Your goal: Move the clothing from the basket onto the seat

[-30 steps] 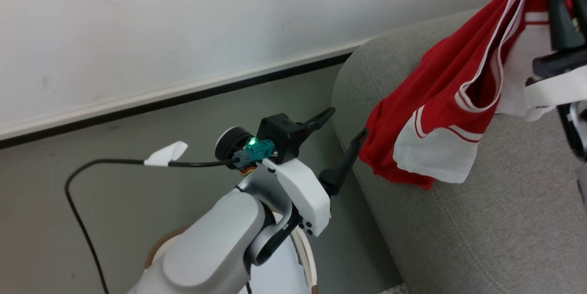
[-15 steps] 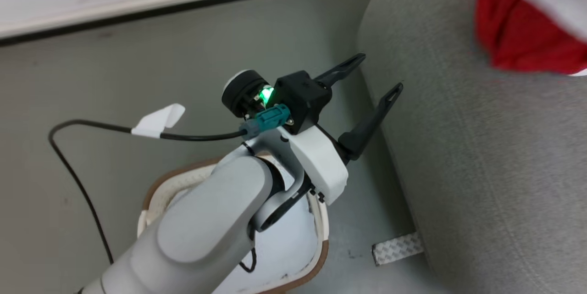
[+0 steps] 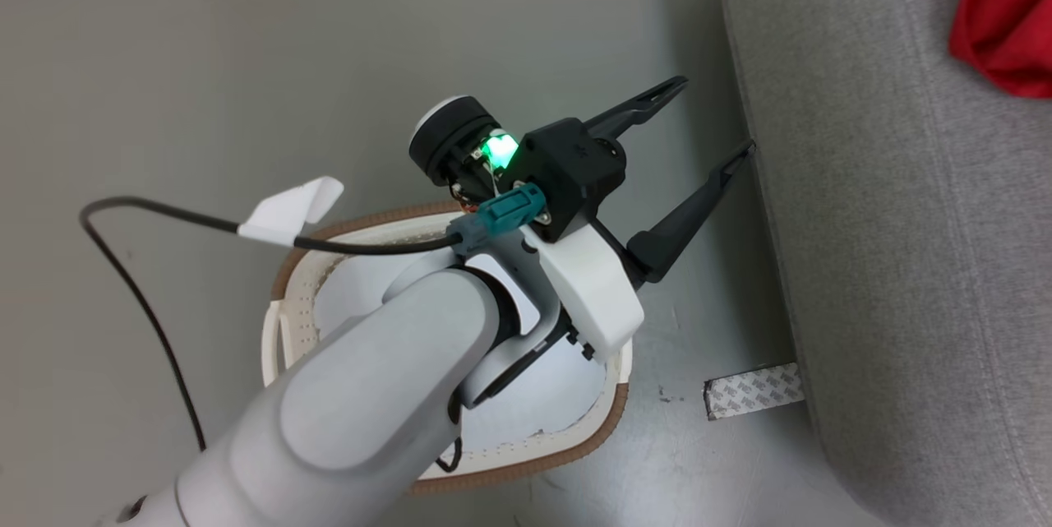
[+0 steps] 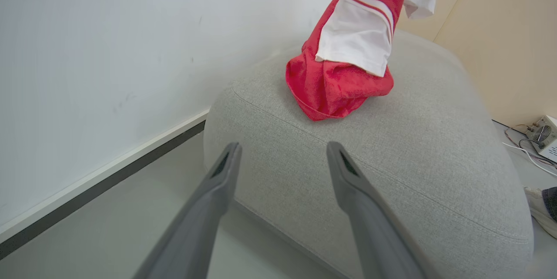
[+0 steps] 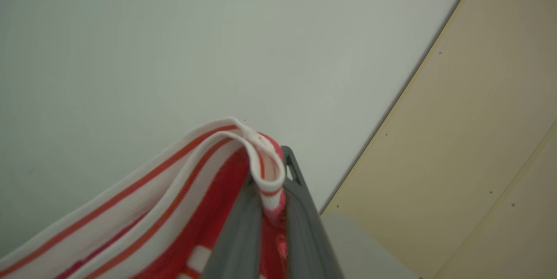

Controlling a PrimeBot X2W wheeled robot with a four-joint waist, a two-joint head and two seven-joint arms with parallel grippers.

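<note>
Right gripper point(image 5: 270, 179) pinches clothing point(image 4: 337, 83) hem; bunch touches seat point(image 4: 413, 170) near edge, 1 o'clock from left gripper point(image 4: 283, 152), spread and empty. Risk: release here, garment slides off.

The seat point(image 4: 413, 170) lies bare across the half nearest the left hand point(image 4: 283, 147); the clothing point(image 4: 335, 87) heaps on its far part, and the wall point(image 4: 87, 52) stands close beside the seat.
</note>
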